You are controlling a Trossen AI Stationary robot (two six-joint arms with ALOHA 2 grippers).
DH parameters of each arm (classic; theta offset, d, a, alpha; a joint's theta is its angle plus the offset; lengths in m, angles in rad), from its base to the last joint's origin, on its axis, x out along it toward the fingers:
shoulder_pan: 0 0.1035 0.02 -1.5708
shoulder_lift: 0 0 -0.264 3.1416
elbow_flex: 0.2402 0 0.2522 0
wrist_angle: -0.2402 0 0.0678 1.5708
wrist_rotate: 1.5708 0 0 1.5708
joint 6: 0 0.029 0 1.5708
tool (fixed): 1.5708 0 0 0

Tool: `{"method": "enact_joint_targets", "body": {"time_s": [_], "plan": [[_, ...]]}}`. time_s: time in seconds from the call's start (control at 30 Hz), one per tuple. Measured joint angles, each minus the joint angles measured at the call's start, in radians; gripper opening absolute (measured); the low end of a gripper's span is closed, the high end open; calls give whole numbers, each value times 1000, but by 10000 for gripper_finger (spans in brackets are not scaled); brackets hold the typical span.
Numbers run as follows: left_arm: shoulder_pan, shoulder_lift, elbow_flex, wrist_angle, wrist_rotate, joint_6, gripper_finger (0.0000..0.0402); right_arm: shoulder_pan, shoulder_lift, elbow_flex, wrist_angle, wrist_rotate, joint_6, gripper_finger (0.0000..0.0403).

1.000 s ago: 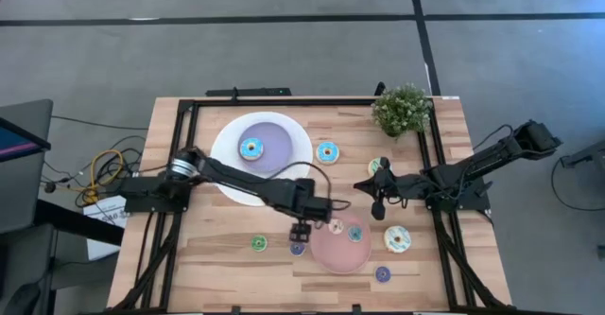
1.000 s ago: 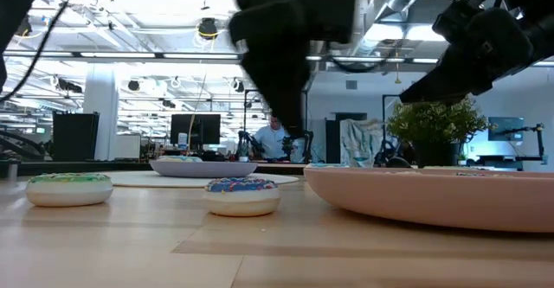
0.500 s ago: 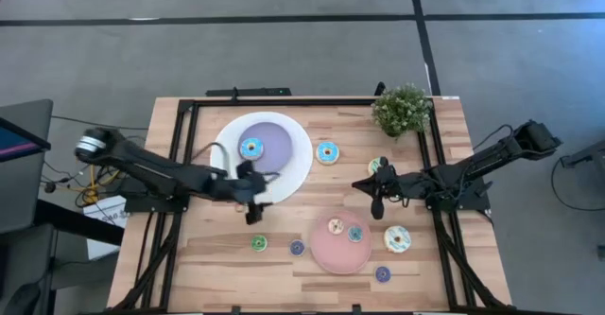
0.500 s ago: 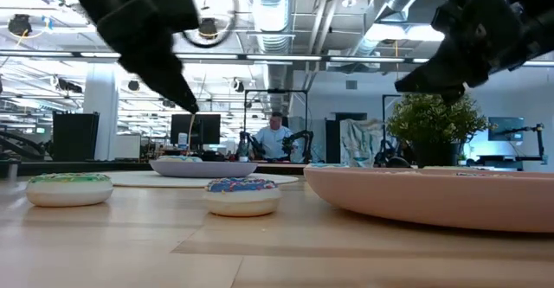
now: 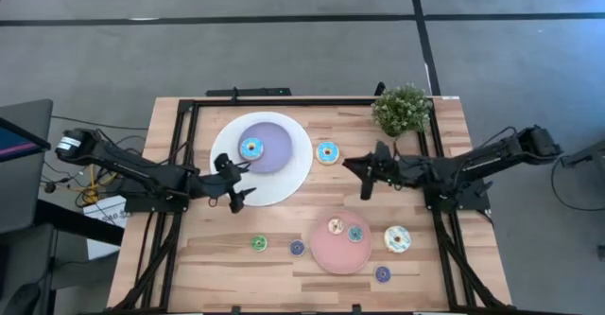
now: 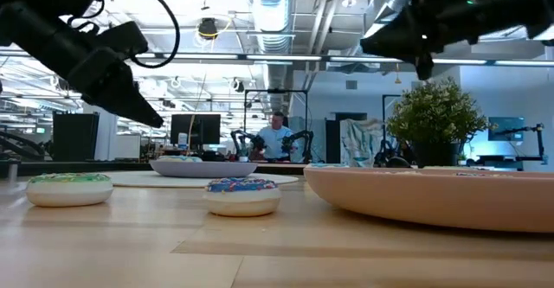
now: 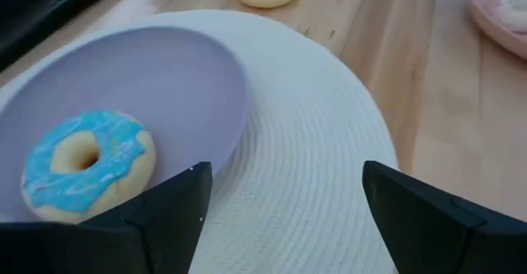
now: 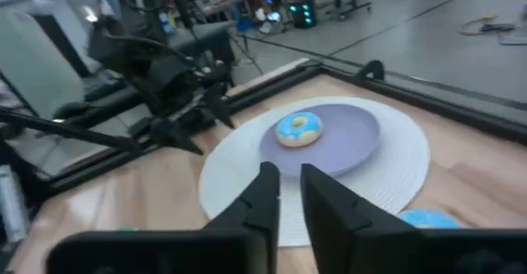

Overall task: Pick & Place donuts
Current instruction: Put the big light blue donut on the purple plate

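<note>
Wooden table point(image 5: 208, 258): left fingers point(image 5: 234, 177) spread, empty, beside blue donut point(image 5: 250, 148); right fingers point(image 5: 366, 171) nearly closed, empty.

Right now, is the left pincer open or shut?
Open. In the left wrist view the left pincer shows its two dark fingers wide apart, empty, over the white plate beside the blue donut.

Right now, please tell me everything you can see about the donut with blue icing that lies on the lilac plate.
The blue donut is a small toy ring with glossy bright blue icing, faint pale streaks, and a tan body showing at the hole and lower edge. It lies flat, icing up, on the left part of the lilac plate, which sits on a round white mat. Only the plate touches it. The left gripper is open, close by, above the mat's edge, not holding it.
</note>
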Motion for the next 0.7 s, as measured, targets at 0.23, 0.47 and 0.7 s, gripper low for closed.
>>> {"method": "enact_joint_targets", "body": {"time_s": [0.23,0.47,0.7], "plan": [[0,0,0,63,100,172,309,-111,218,284,-279,-2,14,133],[0,0,0,58,217,192,309,-215,478,634,-745,-5,51,220],[0,0,0,7,220,129,309,-326,694,927,-1193,-75,98,250]]}}
